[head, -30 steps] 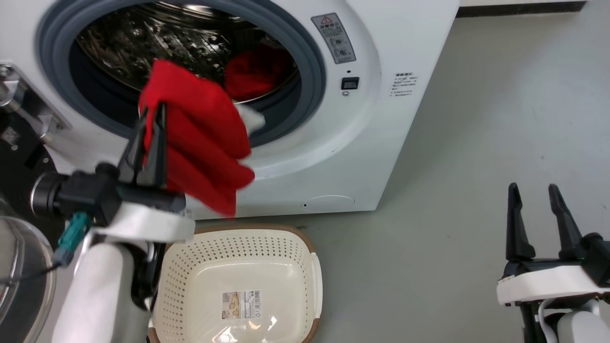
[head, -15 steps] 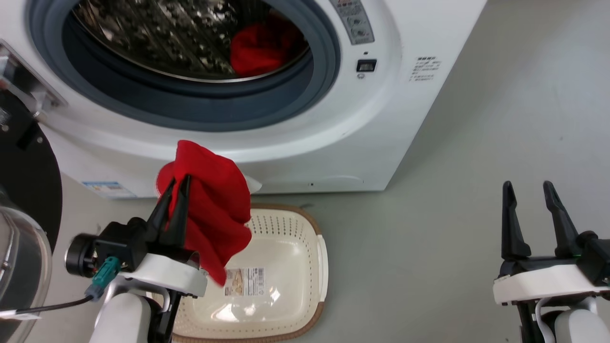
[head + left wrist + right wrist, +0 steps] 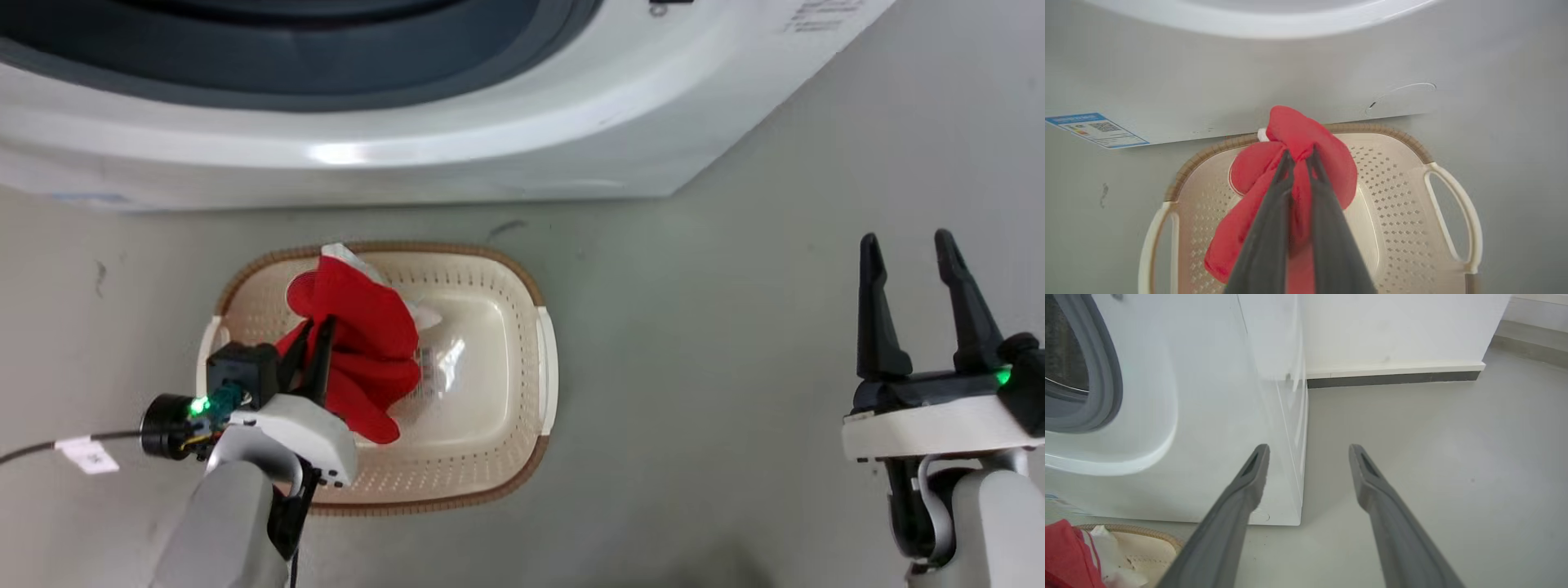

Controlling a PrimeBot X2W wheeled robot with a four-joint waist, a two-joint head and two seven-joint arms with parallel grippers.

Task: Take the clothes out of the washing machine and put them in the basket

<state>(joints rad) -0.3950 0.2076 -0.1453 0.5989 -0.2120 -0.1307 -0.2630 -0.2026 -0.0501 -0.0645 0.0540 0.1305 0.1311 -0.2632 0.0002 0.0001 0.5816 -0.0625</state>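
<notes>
Red garment, with a small white part at its edge, is pinched between the pressed-together fingers of the left end effector and is held over the cream basket; whether the bottom is touched cannot be told. The basket is placed on the grey floor, just in front of the white washing machine. The right end effector is seen spread, well apart from the basket.
</notes>
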